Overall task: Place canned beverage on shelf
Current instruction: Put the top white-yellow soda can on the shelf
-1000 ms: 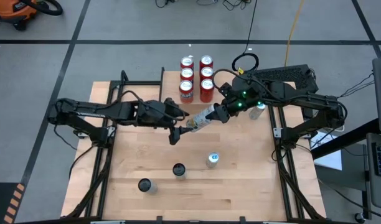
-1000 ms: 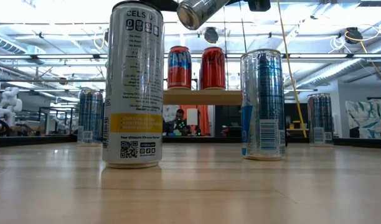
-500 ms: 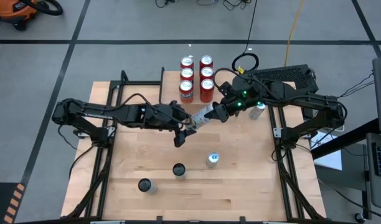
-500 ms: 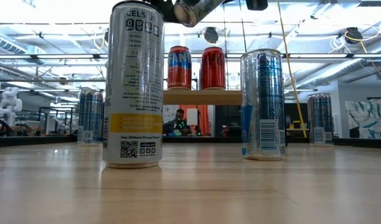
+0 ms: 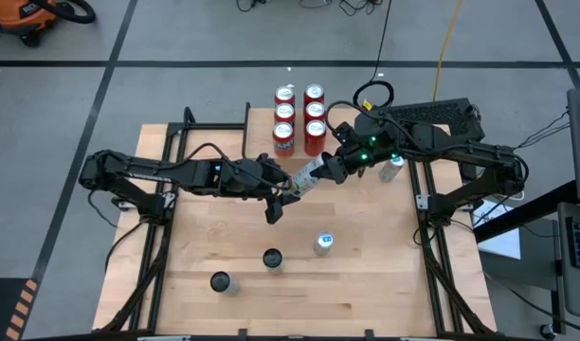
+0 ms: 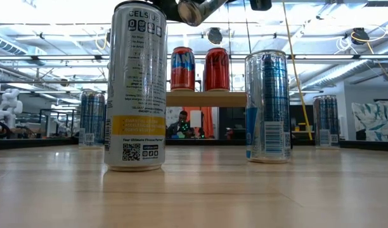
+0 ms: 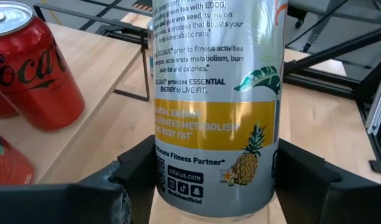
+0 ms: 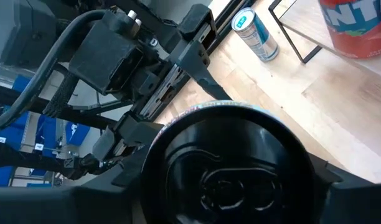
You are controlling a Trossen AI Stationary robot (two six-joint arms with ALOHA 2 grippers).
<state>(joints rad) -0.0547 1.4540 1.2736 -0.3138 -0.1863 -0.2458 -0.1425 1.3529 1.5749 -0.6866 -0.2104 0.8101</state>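
Since the earlier overhead picture, the left arm has reached further toward the frame's centre, so the left gripper (image 5: 277, 197) now sits at the lower-left end of the slim can (image 5: 305, 177), whereas before it stood just apart from it. In the overhead view this can hangs in the air at centre frame, tilted almost flat, its long axis running from lower left to upper right, with the right gripper (image 5: 330, 169) pinching its upper-right end. In the left wrist view the left gripper's two dark fingers (image 7: 136, 169) stand on either side of the can's base, close to its sides; whether they press it yet cannot be told. The right wrist view shows the can's dark end filling the frame between that arm's fingers. The shelf (image 5: 267, 125), at upper centre, already carries six red cans (image 5: 314, 114), leaving bare wood on its left side. Judged from here, the risk is in the handover: if the right gripper lets go before the left has a firm hold, the can could slip and drop onto the table (image 5: 366, 256), or swing into the shelved cans.
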